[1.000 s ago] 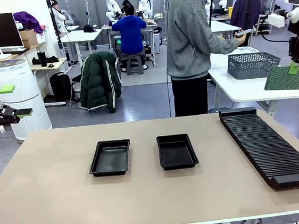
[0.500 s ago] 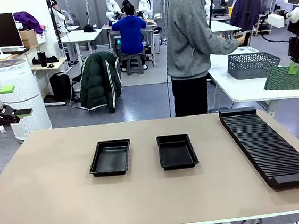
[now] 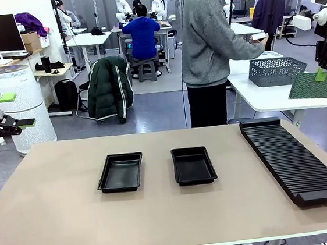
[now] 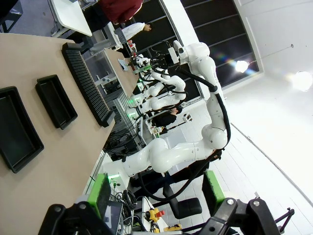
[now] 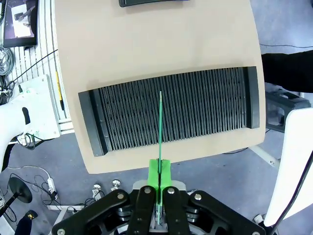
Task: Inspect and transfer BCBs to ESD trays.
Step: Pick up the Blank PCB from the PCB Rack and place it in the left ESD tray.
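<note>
Front, bench: two black trays (image 3: 120, 172) (image 3: 194, 165) sit side by side mid-bench (image 3: 62, 221), apart, both bare inside.
Front, rack: a long slotted rack (image 3: 293, 160) lies along the right side, well apart from the trays.
Front, right fingers: the right fingers (image 3: 320, 74) hang high at the right edge, pinching the top edge of a green board (image 3: 314, 85), which is up in the air, off the bench.
Front, left fingers: the left fingers (image 3: 6, 97) are spread wide at the left edge with nothing between them.
Front, person: a person (image 3: 207, 42) in grey stands at the far side, holding a small white object.
Left wrist, fingers: both green pads (image 4: 101, 195) stand far apart over open air.
Left wrist, bench: trays (image 4: 17, 129) (image 4: 56, 101) and rack (image 4: 88, 83) lie to the left; the far board is probably too small to pick out.
Right wrist, fingers: the pads (image 5: 153, 176) are clamped on the board (image 5: 160, 122), seen edge-on as a thin line.
Right wrist, below: the rack (image 5: 205, 107) lies under the board.
</note>
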Tool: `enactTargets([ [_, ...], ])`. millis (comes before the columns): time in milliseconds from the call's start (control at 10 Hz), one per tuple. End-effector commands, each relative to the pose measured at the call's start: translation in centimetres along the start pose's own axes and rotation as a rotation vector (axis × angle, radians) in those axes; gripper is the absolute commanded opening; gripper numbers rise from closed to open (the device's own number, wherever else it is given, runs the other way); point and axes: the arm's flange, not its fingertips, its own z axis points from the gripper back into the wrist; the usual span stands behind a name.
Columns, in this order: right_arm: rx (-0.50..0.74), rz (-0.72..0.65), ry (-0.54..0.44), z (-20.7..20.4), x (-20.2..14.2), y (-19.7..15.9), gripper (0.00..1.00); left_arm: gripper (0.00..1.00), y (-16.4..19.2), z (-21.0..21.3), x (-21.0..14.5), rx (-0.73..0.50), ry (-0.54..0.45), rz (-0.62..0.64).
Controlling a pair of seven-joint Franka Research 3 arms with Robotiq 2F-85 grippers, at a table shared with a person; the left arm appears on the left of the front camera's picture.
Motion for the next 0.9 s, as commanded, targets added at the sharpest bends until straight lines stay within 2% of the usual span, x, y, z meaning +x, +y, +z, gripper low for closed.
enactTargets([
  [0,0.0,0.0,0.0,0.0,0.0,0.0,0.02,1.0,-0.2,-0.1,-0.1,0.007,-0.012,-0.005],
  [300,0.016,-0.251,-0.043,-0.3,3.1,1.8,0.02,1.0,-0.2,-0.1,-0.1,0.007,-0.012,-0.005],
  [800,0.052,-0.576,-0.104,-1.9,11.8,5.0,0.02,1.0,-0.2,-0.1,-0.1,0.007,-0.012,-0.005],
])
